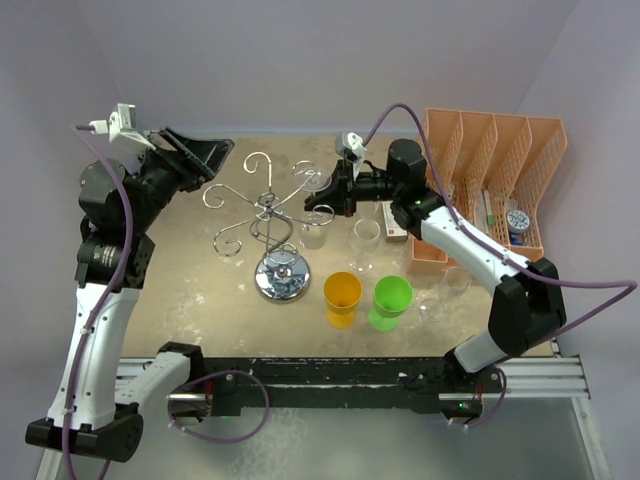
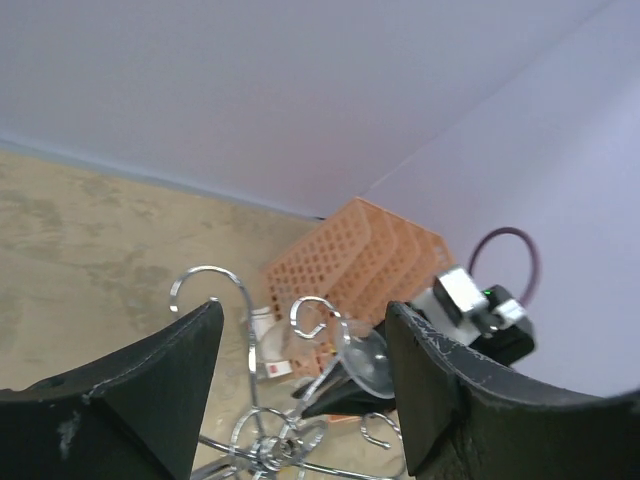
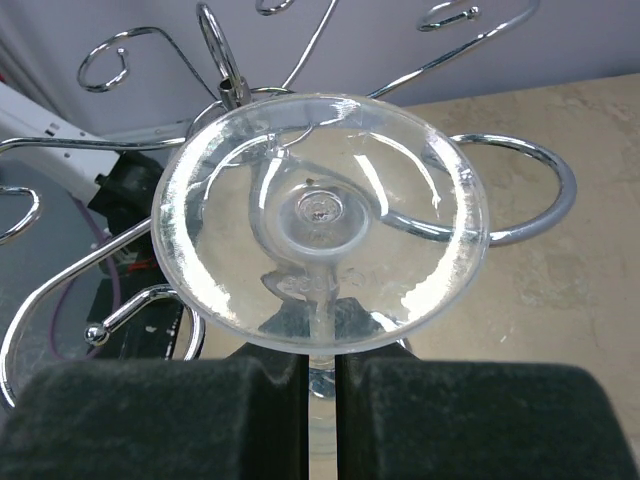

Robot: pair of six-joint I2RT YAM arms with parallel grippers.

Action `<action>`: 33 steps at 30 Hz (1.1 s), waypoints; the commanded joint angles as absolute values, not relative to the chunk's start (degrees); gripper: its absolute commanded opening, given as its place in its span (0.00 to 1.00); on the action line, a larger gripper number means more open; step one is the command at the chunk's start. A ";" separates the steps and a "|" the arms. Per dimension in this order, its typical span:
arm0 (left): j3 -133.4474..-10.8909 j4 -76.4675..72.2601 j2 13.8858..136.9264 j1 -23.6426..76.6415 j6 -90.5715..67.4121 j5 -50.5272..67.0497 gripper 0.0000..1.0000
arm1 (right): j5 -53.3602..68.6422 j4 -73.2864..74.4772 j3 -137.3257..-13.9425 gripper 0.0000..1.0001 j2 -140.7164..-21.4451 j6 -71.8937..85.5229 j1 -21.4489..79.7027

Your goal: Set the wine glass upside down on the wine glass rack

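Note:
The chrome wine glass rack [image 1: 275,225] stands mid-table on its round mirrored base [image 1: 283,280]. My right gripper [image 1: 325,205] is shut on the stem of the clear wine glass [image 1: 318,183], held upside down with its foot up beside the rack's right scroll arms. In the right wrist view the round foot [image 3: 322,215] fills the middle, just above my gripper [image 3: 320,400], with the rack's arms [image 3: 520,180] behind it. My left gripper [image 1: 205,158] is open and empty, raised at the back left; its view shows the rack [image 2: 205,275] and the glass foot [image 2: 370,362].
An orange mesh organiser [image 1: 495,170] stands at the back right. An orange cup [image 1: 342,297] and a green cup [image 1: 391,300] stand in front of the rack. More clear glasses [image 1: 365,240] [image 1: 457,280] and a small box [image 1: 393,220] are nearby.

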State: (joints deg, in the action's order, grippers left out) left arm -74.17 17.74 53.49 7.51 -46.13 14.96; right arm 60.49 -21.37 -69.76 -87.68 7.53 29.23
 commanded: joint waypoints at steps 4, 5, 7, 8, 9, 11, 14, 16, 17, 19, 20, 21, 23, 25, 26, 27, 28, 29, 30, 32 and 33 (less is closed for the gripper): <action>-73.31 6.68 53.93 14.72 -58.91 19.98 0.63 | 54.54 -29.92 -67.85 0.00 -84.27 11.54 29.36; -72.87 6.26 54.47 17.06 -59.72 19.11 0.62 | 54.16 -31.29 -67.25 0.00 -83.79 12.18 29.36; -72.30 6.03 55.97 20.91 -60.08 18.00 0.59 | 53.62 -33.06 -66.38 0.00 -83.32 13.04 29.36; -72.54 6.95 56.38 22.50 -59.79 16.76 0.58 | 53.22 -33.43 -66.02 0.00 -83.13 13.23 29.36; -72.71 8.09 56.49 23.66 -59.52 14.97 0.58 | 52.78 -33.57 -65.74 0.00 -82.88 13.31 29.31; -72.61 9.31 56.38 25.76 -59.67 12.59 0.58 | 52.10 -34.33 -64.95 0.00 -82.35 13.67 29.35; -72.34 9.14 57.34 27.27 -61.71 12.40 0.57 | 51.98 -35.99 -63.53 0.00 -81.48 14.13 29.36; -71.86 9.21 58.18 28.66 -63.40 11.64 0.57 | 52.46 -36.28 -63.05 0.00 -81.03 13.92 29.36; -71.86 9.81 58.58 29.32 -63.96 11.18 0.57 | 52.96 -36.10 -62.87 0.00 -80.77 13.53 29.36; -71.99 11.35 58.96 30.63 -64.68 10.21 0.57 | 53.68 -35.52 -62.14 0.00 -79.97 12.34 29.38; -71.85 11.60 59.08 31.05 -65.06 10.05 0.57 | 53.96 -35.61 -61.69 0.00 -79.47 11.88 29.36; -71.72 11.74 59.25 31.29 -65.66 10.05 0.57 | 54.18 -35.67 -61.23 0.00 -79.01 11.31 29.36; -71.47 11.84 59.63 31.66 -66.89 10.21 0.55 | 54.27 -35.89 -60.29 0.00 -77.86 10.15 29.42; -71.16 11.94 60.21 31.85 -67.99 10.63 0.54 | 54.02 -35.95 -59.60 0.00 -77.02 9.08 29.42; -71.00 11.83 60.36 32.01 -68.59 10.90 0.53 | 54.14 -35.84 -59.35 0.00 -76.73 8.67 29.43; -70.60 11.42 60.52 32.17 -69.23 11.07 0.52 | 54.25 -35.62 -59.25 0.00 -76.47 8.10 29.42; -70.03 10.94 60.67 32.45 -69.72 11.37 0.52 | 54.31 -35.27 -59.09 0.00 -76.26 7.60 29.42; -69.74 10.87 60.82 32.71 -70.12 11.37 0.52 | 54.43 -35.02 -59.02 0.00 -76.02 7.14 29.40; -69.37 10.97 60.90 33.04 -70.47 11.28 0.52 | 54.67 -34.94 -58.80 0.00 -75.76 6.90 29.42; -68.78 10.88 60.91 33.58 -71.10 11.18 0.52 | 55.40 -35.13 -58.57 0.00 -75.21 6.64 29.42; -68.43 10.58 60.92 33.92 -71.51 11.24 0.52 | 55.85 -35.28 -58.39 0.00 -75.04 6.66 29.42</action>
